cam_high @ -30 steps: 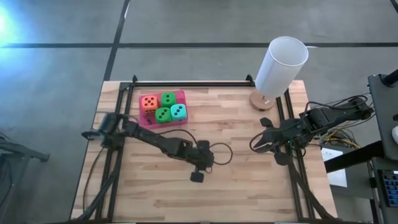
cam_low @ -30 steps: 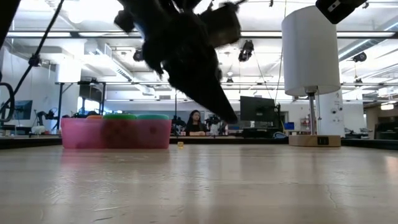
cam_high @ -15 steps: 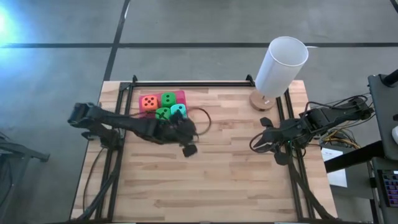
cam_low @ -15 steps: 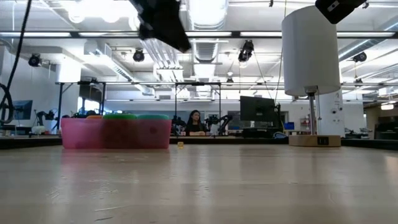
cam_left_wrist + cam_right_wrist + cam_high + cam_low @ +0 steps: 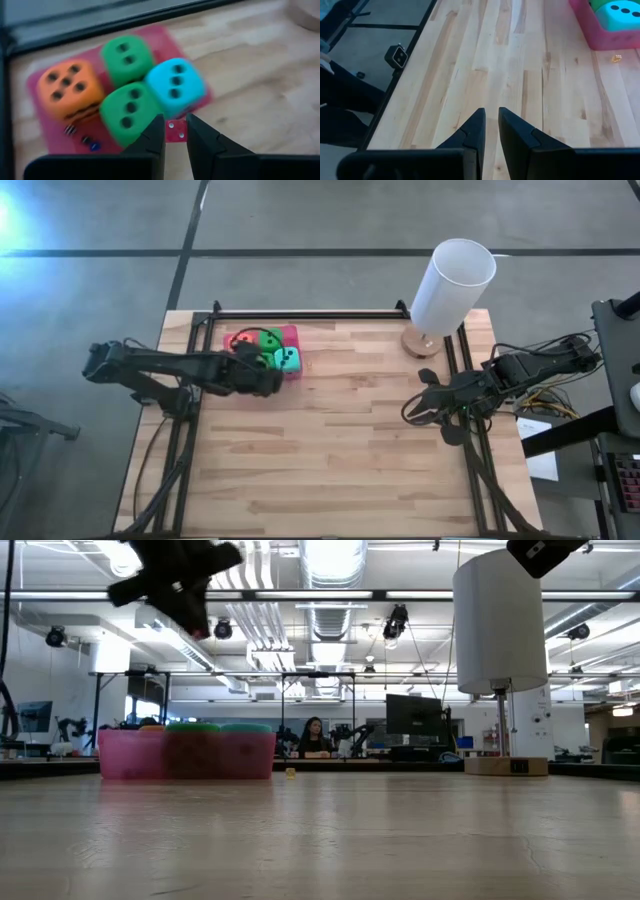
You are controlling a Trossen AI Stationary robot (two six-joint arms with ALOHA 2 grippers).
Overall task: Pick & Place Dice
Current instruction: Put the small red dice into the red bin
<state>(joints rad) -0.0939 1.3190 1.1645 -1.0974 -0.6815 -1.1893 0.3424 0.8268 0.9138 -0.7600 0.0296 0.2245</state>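
Observation:
Four dice lie in a pink tray [image 5: 291,333] at the table's far left: an orange one [image 5: 67,90], two green [image 5: 125,57] [image 5: 129,112] and a teal one [image 5: 175,87]. My left gripper [image 5: 270,382] hangs shut above the tray's near edge and slants down toward the dice; in its wrist view the left gripper [image 5: 172,134] has a tiny red die between its fingers. It shows high above the tray in the low view [image 5: 195,615]. My right gripper [image 5: 412,410] waits shut at the table's right edge, above bare wood [image 5: 491,117].
A tall white cylinder on a round wooden foot [image 5: 450,285] stands at the far right. Tiny dark beads [image 5: 80,136] lie in the tray beside the orange die. A small orange crumb [image 5: 616,58] lies on the wood near the tray. Black rails edge the table.
My left gripper has swung from over the table's middle toward the far left corner, rising and rolling about its own axis, and now hangs over the tray's near edge. The dice and the tray have stayed put.

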